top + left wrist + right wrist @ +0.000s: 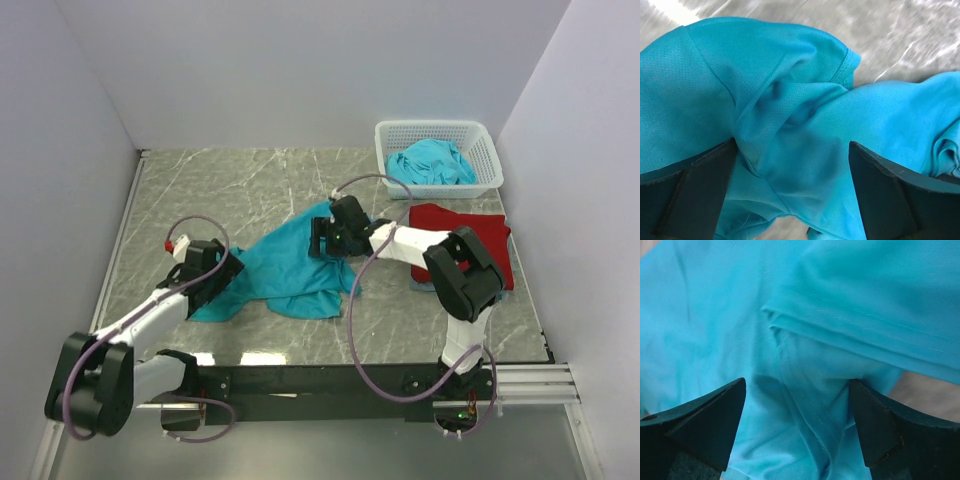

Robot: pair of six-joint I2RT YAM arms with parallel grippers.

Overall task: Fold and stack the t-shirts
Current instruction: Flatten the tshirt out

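A grey marbled desk [240, 190] between white walls [300, 70] carries a crumpled teal t-shirt [290, 272]. The left fingers [225, 272] and right fingers [322, 238] both gape wide over its opposite ends, gripping nothing. Just right of the right fingers lies a folded red t-shirt [470, 235], and beyond it a basket [430, 126] of teal cloth [432, 163].

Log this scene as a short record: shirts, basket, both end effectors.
table shirt: teal t-shirt, crumpled and unfolded, mid-table
red t-shirt: lies flat at the right, near side of the basket, partly hidden by the right arm
basket: white lattice basket, far right corner, holds a bunched teal t-shirt
left end effector: open, over the table shirt's near-left part
right end effector: open, over its far-right part
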